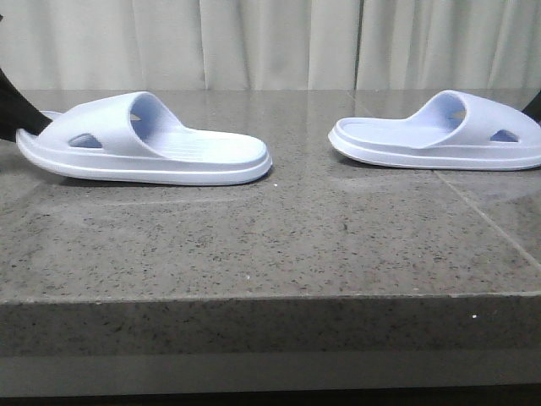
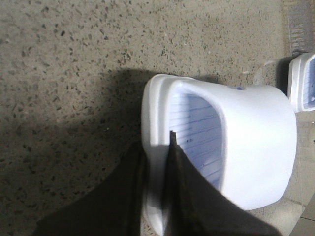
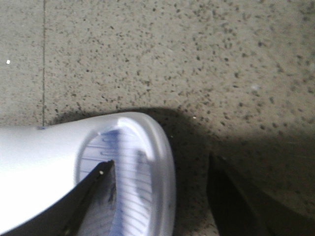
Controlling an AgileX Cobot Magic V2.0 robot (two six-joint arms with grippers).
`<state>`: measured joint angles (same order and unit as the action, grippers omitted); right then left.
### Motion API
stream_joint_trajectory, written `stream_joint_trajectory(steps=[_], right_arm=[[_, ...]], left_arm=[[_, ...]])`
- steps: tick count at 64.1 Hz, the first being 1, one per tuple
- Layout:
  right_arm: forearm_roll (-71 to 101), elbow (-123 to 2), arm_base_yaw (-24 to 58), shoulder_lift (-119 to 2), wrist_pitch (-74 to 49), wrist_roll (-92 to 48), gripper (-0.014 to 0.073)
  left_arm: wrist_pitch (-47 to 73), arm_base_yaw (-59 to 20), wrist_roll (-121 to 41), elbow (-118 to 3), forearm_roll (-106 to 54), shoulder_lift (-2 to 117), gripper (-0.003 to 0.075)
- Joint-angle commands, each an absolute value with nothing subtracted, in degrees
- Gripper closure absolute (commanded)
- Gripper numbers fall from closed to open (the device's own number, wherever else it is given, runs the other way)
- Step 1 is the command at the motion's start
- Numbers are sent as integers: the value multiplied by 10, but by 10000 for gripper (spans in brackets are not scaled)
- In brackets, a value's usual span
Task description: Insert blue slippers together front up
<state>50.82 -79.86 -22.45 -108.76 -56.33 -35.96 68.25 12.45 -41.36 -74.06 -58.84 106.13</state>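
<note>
Speckled grey stone table (image 1: pixel 254 254) carries 2 blue slippers, soles down: left slipper (image 1: pixel 144 139) nearer, right slipper (image 1: pixel 439 131) further. Left gripper (image 2: pixel 157 162) pinches left slipper's rim; right gripper (image 3: pixel 160 189) straddles right slipper's rim, fingers apart.

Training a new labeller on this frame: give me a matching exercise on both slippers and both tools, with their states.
1 left slipper
2 right slipper
3 left tool
4 right tool

A open, astride a rim
B strap at the front view's right
C clamped on a rim
D strap at the front view's left

Pairs: 1-D, 2-B, 3-C, 4-A
</note>
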Motion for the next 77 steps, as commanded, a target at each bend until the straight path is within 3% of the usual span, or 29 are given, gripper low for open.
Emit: stream_joint_trajectory(steps=[1,14,37,77], right_arm=[[531,-812,-227,-1077,-590,-383,151],[534,-812,-227,-1091,-624,-396,284],[533,-828,-227,-1091,-649,-401,662],[605,-827,-228,-977,-702,-403,662]], left_arm=[[720,125,-418,-758,-623,1036,741],[720,125,-418,-758,-623,1036,741],[720,125,-418,-758,-623,1036,741],[718,125,-418,-758,-627,1036,741]])
